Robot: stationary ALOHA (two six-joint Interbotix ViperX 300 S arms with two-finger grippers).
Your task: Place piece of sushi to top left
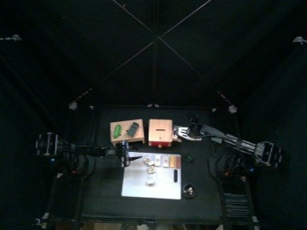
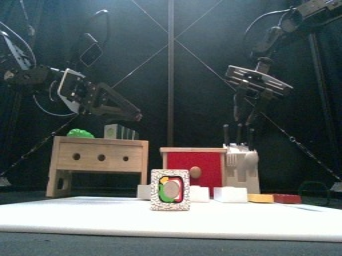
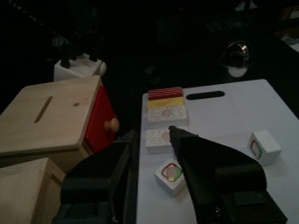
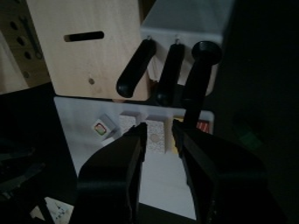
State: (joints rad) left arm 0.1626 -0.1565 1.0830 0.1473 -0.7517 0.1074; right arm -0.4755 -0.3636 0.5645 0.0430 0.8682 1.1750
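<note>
The sushi piece [image 2: 170, 190] stands upright near the white surface's [image 2: 80, 215] middle, untouched. The left tool [image 3: 158, 175] hovers by the surface's back left corner, jaws wide, holding still. The right tool [image 4: 163, 144], jaws more than half open and empty, waits near the knife block [image 4: 176, 66].

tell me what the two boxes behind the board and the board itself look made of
The pale box looks like unfinished light wood: matte, with drilled round holes in its face. The red box seems to be wood painted red, with a round wooden knob; its top shows bare wood from above. The white board looks like smooth plastic, though that is uncertain.
</note>
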